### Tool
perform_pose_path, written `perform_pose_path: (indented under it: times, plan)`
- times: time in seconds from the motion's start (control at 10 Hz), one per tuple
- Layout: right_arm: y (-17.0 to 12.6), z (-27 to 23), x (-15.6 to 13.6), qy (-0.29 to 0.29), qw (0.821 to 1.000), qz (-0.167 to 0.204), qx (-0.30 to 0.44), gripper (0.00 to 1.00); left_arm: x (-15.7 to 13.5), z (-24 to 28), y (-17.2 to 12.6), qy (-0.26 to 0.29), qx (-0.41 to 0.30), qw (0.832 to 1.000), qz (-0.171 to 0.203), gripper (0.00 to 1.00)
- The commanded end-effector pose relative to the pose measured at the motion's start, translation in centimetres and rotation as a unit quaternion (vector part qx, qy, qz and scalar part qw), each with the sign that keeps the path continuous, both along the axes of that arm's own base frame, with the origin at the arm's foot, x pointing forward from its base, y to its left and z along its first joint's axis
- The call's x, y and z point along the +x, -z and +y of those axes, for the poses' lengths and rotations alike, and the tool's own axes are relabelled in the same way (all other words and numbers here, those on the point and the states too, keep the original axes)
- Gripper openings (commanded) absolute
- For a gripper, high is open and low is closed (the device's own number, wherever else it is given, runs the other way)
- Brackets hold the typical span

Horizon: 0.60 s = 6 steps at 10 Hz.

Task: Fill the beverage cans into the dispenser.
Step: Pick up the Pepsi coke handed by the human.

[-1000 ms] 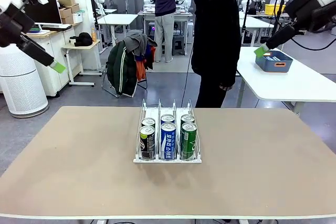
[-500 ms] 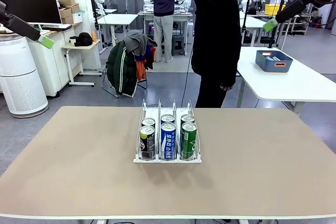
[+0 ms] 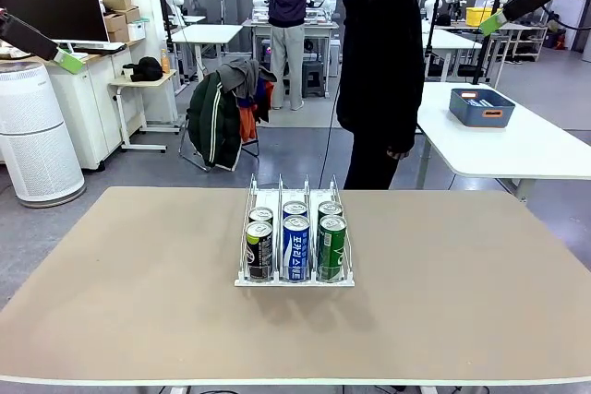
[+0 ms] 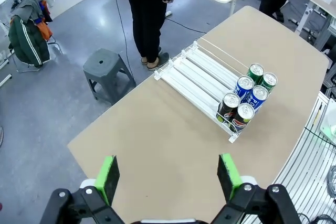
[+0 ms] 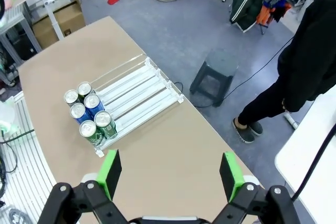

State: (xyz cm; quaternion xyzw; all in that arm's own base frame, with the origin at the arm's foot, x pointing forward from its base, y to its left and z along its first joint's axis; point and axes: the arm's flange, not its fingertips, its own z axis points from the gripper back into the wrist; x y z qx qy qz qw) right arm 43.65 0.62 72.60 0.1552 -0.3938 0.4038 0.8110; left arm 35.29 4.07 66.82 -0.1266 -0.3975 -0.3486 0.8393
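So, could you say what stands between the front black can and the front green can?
A blue-and-white aluminium can, middle lane of the white wire dispenser; front view.

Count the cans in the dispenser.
6, dispenser's near end. Front: black can, blue can, green can. Behind: second black can, second blue can, second green can. None looks hidden.

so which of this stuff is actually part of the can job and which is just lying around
Part of the job:
- beverage cans: six, all standing at one end of the dispenser
- left tool and right tool: both open, empty, high above the table

Just lying about:
- blue bin on the far white table
- stool
- jackets
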Motion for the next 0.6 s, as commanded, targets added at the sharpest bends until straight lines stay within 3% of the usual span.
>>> perform_pose_path:
  times: [0.0, 0.3, 0.5]
  plan:
    - [-0.3, -1.4, -0.5, -0.014, 1.000, -0.009, 0.020, 1.00, -0.2, 0.3, 0.5, 0.006, -0.004, 1.000, -0.014, 1.00]
    - [-0.2, -1.3, -1.2, -0.009, 0.999, -0.008, 0.029, 1.00, -0.9, -1.2, 0.4, 0.024, -0.007, 1.000, -0.012, 1.00]
    - [-0.9, -1.5, -0.8, 0.002, 1.000, -0.009, 0.021, 1.00, -0.3, -0.2, -0.2, 0.001, 0.001, 1.000, -0.003, 1.00]
